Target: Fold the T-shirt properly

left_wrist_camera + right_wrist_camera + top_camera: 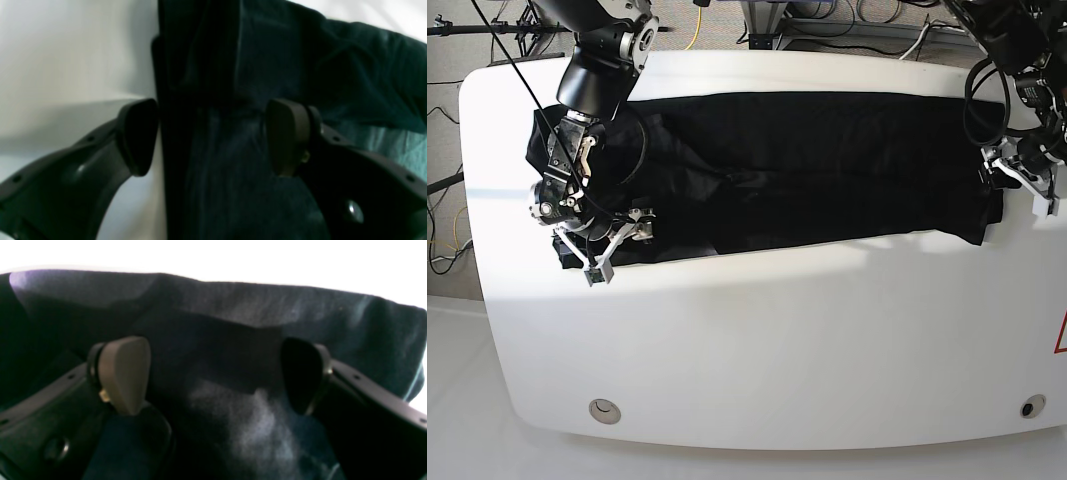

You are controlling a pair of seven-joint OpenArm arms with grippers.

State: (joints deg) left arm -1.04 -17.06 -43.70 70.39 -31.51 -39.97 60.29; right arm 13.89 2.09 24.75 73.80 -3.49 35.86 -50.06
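The black T-shirt (827,165) lies stretched in a long band across the back half of the white table (777,340). My right gripper (617,248) is at the shirt's left end, low over the front corner. In the right wrist view it (213,373) stands open, with wrinkled cloth (233,426) spanning the gap between the pads. My left gripper (1022,182) is at the shirt's right end. Its wrist view shows it (213,136) open astride a folded edge of the shirt (206,166), one pad (138,136) over bare table.
Cables and stands (827,20) crowd the floor behind the table. Two round holes (605,407) (1028,407) sit near the front corners, and a red marking (1061,335) shows at the right edge. The front half of the table is bare white surface.
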